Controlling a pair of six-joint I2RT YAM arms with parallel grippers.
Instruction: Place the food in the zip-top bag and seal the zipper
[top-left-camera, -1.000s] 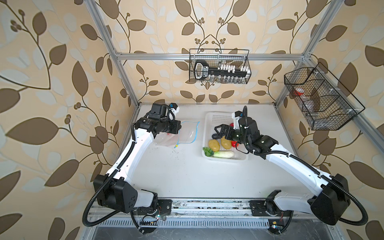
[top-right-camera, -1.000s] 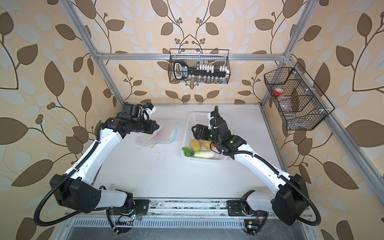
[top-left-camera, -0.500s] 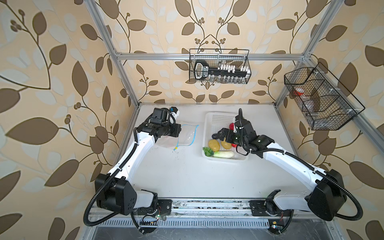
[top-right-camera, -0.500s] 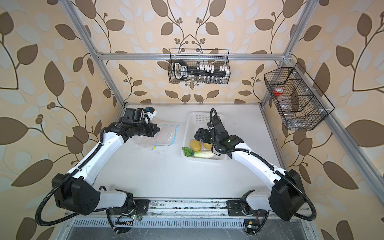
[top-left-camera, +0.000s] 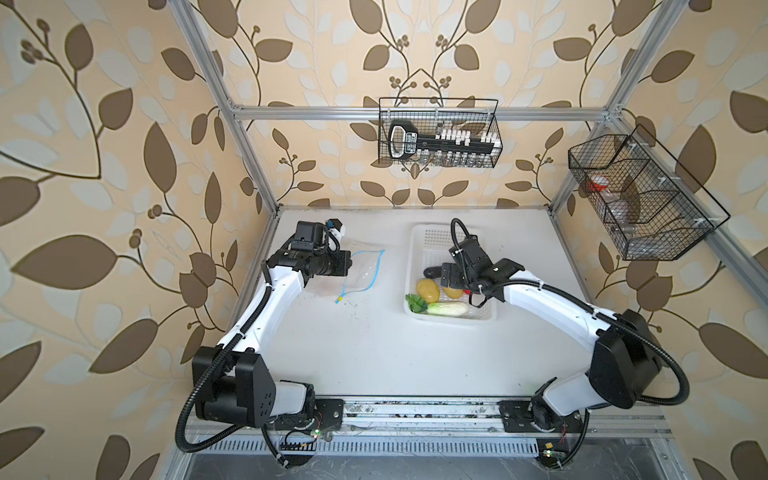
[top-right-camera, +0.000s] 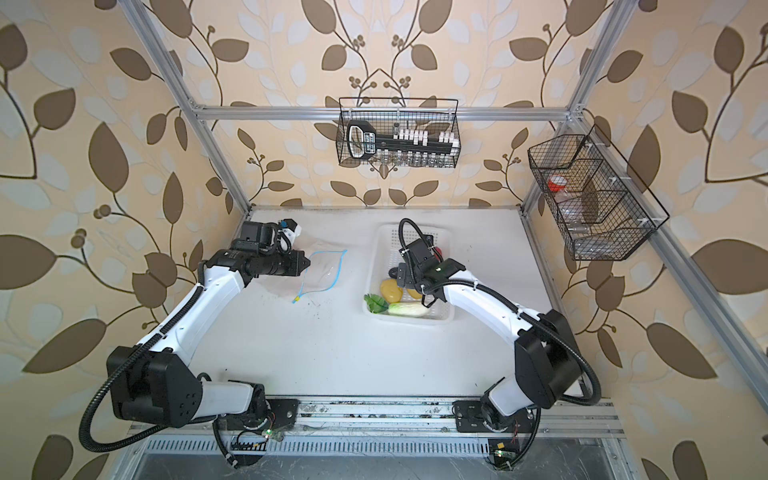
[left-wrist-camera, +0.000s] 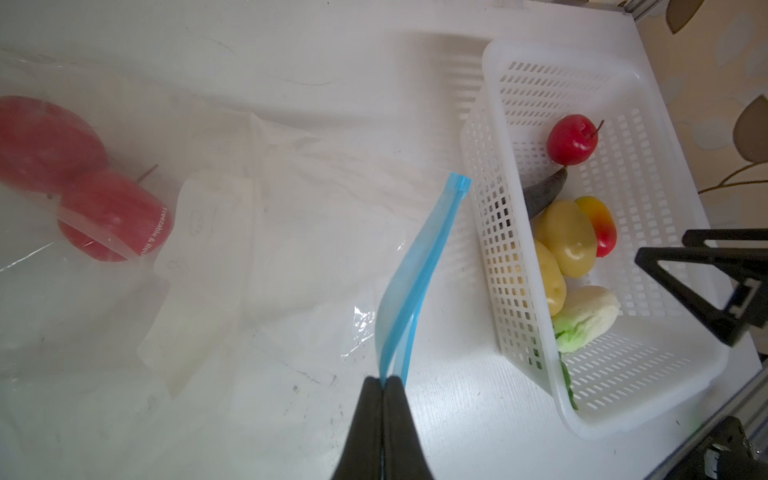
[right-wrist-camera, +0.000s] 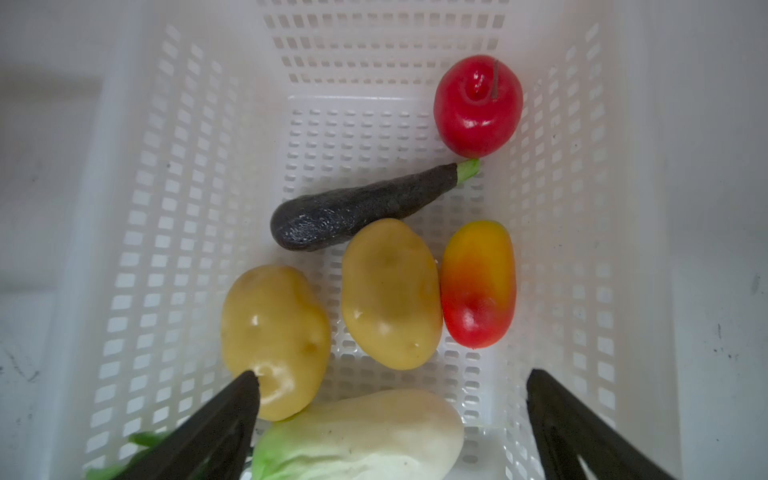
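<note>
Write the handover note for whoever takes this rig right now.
Left gripper: shut on the zipper; the zip-top bag is still unsealed.
Right gripper: open, empty, over the white basket.
Done: two red apples lie in the bag.
Left: third apple, eggplant, two potatoes, red-yellow fruit and cabbage sit in the basket. Bag them, then seal the zipper.

bare table (top-left-camera: 374, 353) lies open across the near half and in the strip between zip-top bag (top-left-camera: 365, 270) and basket (top-left-camera: 432, 241); the basket's far end is free; potatoes (right-wrist-camera: 390, 291), eggplant (right-wrist-camera: 353, 208) and cabbage (right-wrist-camera: 365, 432) crowd its near half under the right arm (top-left-camera: 540, 299)
</note>
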